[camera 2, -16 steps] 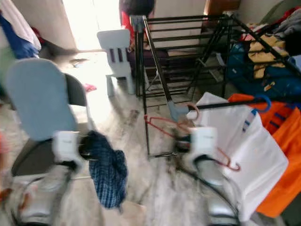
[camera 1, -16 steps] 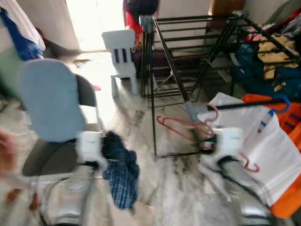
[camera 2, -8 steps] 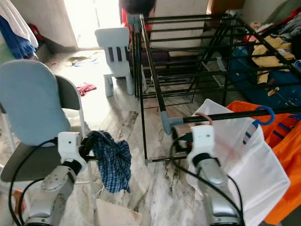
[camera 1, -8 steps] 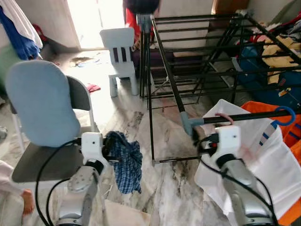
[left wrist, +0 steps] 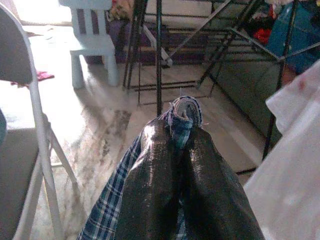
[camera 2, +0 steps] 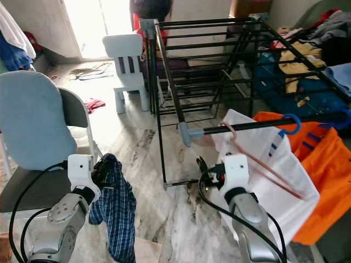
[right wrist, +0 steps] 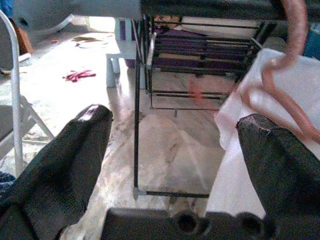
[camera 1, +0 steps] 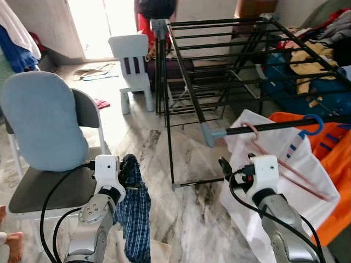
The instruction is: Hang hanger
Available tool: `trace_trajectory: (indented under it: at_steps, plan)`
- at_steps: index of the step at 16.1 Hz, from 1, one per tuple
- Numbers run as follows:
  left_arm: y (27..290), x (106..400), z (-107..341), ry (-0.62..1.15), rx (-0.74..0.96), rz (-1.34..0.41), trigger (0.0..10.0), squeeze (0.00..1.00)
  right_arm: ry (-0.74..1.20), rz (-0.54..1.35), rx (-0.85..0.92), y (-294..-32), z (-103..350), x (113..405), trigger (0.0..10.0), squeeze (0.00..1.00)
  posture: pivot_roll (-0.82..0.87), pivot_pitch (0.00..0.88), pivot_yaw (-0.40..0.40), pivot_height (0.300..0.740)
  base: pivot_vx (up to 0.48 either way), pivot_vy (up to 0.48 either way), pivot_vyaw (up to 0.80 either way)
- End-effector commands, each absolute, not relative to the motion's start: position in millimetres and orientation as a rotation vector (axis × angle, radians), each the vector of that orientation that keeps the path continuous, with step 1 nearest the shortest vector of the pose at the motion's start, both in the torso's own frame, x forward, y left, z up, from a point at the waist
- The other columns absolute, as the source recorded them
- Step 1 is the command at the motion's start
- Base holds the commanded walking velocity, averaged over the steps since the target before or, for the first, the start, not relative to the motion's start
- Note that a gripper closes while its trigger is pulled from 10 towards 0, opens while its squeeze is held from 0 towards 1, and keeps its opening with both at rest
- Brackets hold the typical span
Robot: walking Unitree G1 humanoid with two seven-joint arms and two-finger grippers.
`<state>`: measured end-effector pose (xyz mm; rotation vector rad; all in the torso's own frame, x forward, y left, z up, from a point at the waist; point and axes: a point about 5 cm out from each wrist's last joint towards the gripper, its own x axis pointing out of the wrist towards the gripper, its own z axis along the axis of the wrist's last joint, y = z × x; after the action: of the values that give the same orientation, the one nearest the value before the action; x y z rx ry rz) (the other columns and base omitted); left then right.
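left arm: being held low and bent, silver forearm angling up and forward
left gripper (camera 1: 125, 170): fingers (left wrist: 150, 165) being kept pinched together
right arm: being reached forward at mid height
right gripper (camera 1: 226, 167): fingers (right wrist: 75, 150) being held wide apart, nothing between them

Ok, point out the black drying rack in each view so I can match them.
Left eye view: drying rack right of centre.
Right eye view: drying rack, near centre.
Left wrist view: upright bar beyond the plaid cloth in the left claw.
Right wrist view: post between the right claw's open fingers.
Shared landmark: small white chair beside it.
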<state>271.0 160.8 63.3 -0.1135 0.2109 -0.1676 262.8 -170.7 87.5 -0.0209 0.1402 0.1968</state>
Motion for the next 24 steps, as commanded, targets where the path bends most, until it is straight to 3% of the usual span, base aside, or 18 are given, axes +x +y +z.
trace_trajectory:
  at_steps: [1,6,16,24]
  plan:
    - [162,272,68,0.215,-0.091,-0.176,10.0,0.00,0.111,0.201,-0.042,-173,96,262,10.0,0.00,-0.13,0.000,0.014,0.740,0.000,0.000,0.00]
    - [152,269,67,0.269,-0.065,-0.232,10.0,0.00,0.087,0.179,-0.136,-188,106,255,10.0,0.00,-0.15,0.000,0.026,0.740,0.000,0.000,0.00]
    - [147,268,64,0.308,-0.050,-0.254,10.0,0.00,0.198,0.184,-0.154,-207,98,264,10.0,0.00,-0.15,0.000,0.016,0.740,0.000,0.000,0.00]
    - [142,264,60,0.356,-0.004,-0.302,10.0,0.00,0.295,0.245,-0.306,-252,99,273,10.0,0.00,-0.15,0.000,0.026,0.740,0.000,0.000,0.00]
